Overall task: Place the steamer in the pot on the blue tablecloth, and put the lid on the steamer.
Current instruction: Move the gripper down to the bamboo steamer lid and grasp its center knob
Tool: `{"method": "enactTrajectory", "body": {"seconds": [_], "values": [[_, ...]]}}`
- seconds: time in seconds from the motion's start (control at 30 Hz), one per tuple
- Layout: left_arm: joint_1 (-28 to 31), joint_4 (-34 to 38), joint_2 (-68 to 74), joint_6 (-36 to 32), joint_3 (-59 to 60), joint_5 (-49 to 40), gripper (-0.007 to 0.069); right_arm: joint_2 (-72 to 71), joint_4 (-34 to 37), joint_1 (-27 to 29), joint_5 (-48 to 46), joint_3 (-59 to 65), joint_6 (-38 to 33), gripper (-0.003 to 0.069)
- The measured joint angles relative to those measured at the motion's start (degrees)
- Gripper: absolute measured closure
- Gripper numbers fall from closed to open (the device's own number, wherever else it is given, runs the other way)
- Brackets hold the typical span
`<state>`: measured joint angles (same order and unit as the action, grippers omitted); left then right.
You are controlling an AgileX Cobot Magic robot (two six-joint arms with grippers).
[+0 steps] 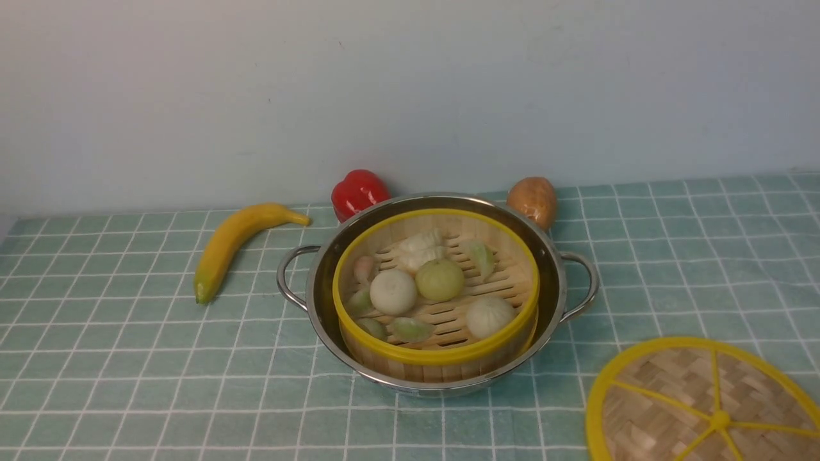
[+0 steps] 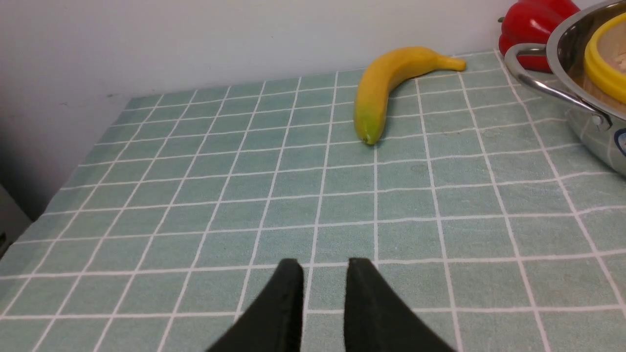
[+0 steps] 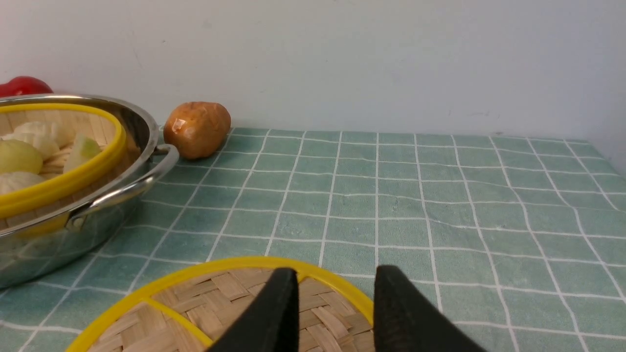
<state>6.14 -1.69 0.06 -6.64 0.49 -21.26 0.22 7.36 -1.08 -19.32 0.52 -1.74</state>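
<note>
Pale wall behind; pale teal-blue white-gridded tablecloth throughout. Round yellow-rimmed bamboo steamer already seated in wide shiny steel pot, centre, holding dumplings. Flat woven yellow-rimmed lid lying near right; covering step outstanding. Right gripper parted above lid's far rim, presumably poised to grasp. Left gripper slightly parted, empty, kept clear at left.

A pot of shiny, mirror-like steel holds a steamer of pale matt bamboo with smooth yellow plastic rims. Beneath the matt black jaws of the right gripper lies a lid of rough woven bamboo, rimmed in yellow plastic. Ahead of the left gripper, also matt black, are the soft matt tablecloth, a smooth banana and a glossy red pepper.
</note>
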Motion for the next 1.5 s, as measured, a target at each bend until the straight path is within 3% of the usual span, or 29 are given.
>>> {"method": "enactTrajectory", "body": {"seconds": [0.27,0.37,0.5,0.7,0.87,1.03,1.07,1.2,1.33,1.5], "values": [[0.0,0.0,0.0,0.0,0.0,0.0,0.0487,0.0,0.52,0.0,2.11,-0.16,0.0,0.0417],[0.0,0.0,0.0,-0.25,0.0,0.01,0.0485,-0.06,2.02,0.0,1.01,-5.85,0.0,0.0416],[0.0,0.0,0.0,-0.42,0.0,0.07,0.0476,1.75,4.04,0.0,-3.98,-16.2,0.0,0.0416],[0.0,0.0,0.0,-0.48,0.0,0.06,0.0476,9.17,6.35,0.0,-22.92,-31.68,0.0,0.0416],[0.0,0.0,0.0,-0.48,0.0,0.06,0.0465,12.7,12.31,0.0,-24.97,-35.24,0.4,0.0416],[0.0,0.0,0.0,-0.48,0.0,0.06,0.0454,15.48,14.45,0.0,-32.58,-36.14,-5.97,0.0416],[0.0,0.0,0.0,-0.48,0.0,0.06,0.0454,17.79,14.45,0.0,-39.04,-37.07,-11.2,0.0416],[0.0,0.0,0.0,-0.48,0.0,0.06,0.0448,25.48,12.75,0.0,-49.01,-39.14,-18.4,0.0416],[0.0,0.0,0.0,-0.48,0.0,0.06,0.0444,35.97,9.54,0.0,-50.46,-40.65,-19.51,0.0414],[0.0,0.0,0.0,-0.48,0.0,0.06,0.0437,48.55,11.01,0.0,-47.06,-43.75,-17.19,0.0386]]}}
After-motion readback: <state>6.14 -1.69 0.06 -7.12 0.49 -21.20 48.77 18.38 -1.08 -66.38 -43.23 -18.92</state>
